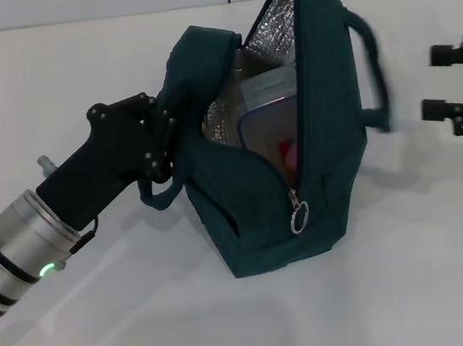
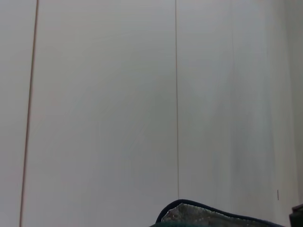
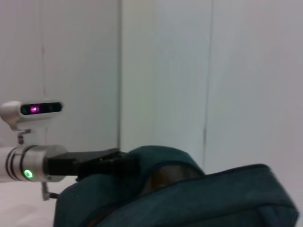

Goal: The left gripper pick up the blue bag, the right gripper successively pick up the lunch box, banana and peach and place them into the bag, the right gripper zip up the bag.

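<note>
Blue bag, dark teal, at bench centre, mouth gaping toward twelve o'clock, foil lining exposed. Contents: lunch box with clear lid; something pink-red beneath, likely the peach; banana not discernible. Zip pull with ring at the closed lower end. Left claw, at nine o'clock, clamped on bag's rim. Right claw, at three o'clock, parted, empty. Step judged: zipping. Next: right claw must seize the ring; bag's handle lies between.

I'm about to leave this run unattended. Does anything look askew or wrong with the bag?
Nothing looks damaged or spilled. The blue bag leans toward the left hand, which holds its rim, unzipped with the lunch box inside. The right hand waits open beside it.
</note>
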Robot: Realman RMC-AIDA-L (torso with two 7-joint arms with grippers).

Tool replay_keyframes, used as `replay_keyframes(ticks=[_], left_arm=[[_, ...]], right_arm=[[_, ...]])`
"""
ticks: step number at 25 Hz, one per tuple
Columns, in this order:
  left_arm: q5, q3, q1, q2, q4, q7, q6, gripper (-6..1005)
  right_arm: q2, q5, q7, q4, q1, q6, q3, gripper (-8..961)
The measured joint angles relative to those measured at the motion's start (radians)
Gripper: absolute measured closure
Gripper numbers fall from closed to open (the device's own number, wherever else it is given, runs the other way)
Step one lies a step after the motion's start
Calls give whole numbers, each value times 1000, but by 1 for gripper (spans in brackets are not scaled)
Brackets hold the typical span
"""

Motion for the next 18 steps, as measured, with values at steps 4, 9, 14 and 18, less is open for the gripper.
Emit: replay_keyframes(ticks=[4,9,14,18], left_arm=[[0,1,-1,1,0,0,0,953],[0,3,-2,0,1,0,-1,952],[0,5,-3,0,1,0,0,952],[1,6,-10,0,2,0,0,952]], right_arm=[[20,6,-25,-32,-33,-48,30,245],[24,-99,-34,17,20,-136,-30,249],[61,-205,-34,148,124,-84,-146,250],[74,-166,-36,264,194,17,-238,250]])
